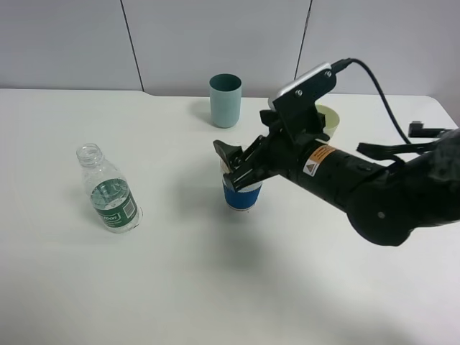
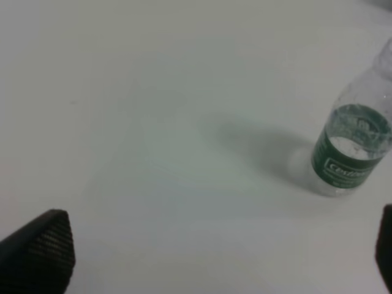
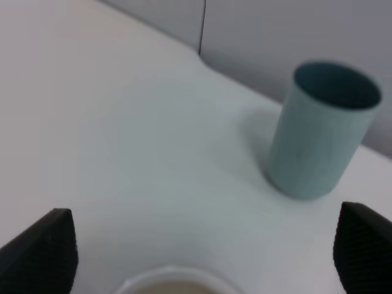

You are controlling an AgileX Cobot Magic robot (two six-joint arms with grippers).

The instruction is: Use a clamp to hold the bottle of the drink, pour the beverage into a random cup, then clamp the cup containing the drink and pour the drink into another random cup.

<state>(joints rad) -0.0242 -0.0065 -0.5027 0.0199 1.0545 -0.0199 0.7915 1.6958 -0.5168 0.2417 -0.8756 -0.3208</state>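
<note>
White worktop (image 1: 215, 287) with three cups and an uncapped bottle (image 1: 109, 198).
Right pincer (image 1: 241, 164), jaws apart and holding nothing, sits just above the upright blue-banded cup (image 1: 241, 196) at centre; teal cup (image 1: 225, 100) stands beyond, far side; left pincer (image 2: 214, 257) open.

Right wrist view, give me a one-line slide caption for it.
Open pincer above the blue-banded cup's rim, the upright teal cup standing beyond on the white table.

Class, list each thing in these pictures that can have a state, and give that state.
bottle: upright, uncapped, free.
blue-banded cup: upright, under the right pincer.
teal cup: upright, free.
pale green cup: mostly hidden.
right pincer: open over the blue-banded cup.
left pincer: open, empty.
</note>
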